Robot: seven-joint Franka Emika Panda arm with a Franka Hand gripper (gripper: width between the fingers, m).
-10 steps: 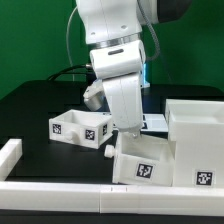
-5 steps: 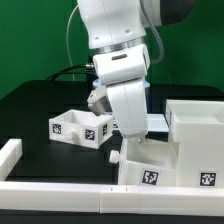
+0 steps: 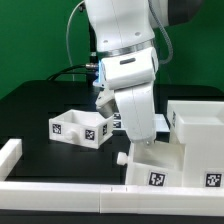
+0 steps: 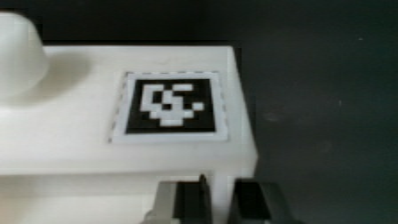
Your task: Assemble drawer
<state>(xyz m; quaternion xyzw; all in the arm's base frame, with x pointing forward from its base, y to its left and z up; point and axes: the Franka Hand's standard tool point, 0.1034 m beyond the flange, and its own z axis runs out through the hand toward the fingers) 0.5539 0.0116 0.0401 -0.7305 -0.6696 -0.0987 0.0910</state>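
My gripper [image 3: 138,146] reaches down onto a small white drawer tray [image 3: 155,166] and is shut on its wall. The tray has a tag [image 3: 159,180] on its front and a round knob [image 3: 121,157] facing the exterior view's left. It lies against the large hollow shell [image 3: 200,128] at the exterior view's right. A second tray [image 3: 80,128] sits apart on the black table, left of the arm. In the wrist view the gripper [image 4: 222,203] pinches the wall of the tagged tray [image 4: 173,103] between its dark fingers [image 4: 183,200].
A low white border rail [image 3: 60,194] runs along the table's front, with another piece [image 3: 8,154] at the exterior view's left. Cables [image 3: 75,70] hang behind the arm. The arm's body hides the table behind the held tray.
The gripper and the held tray have slid toward the exterior view's right, closer against the shell. The second tray has not moved.
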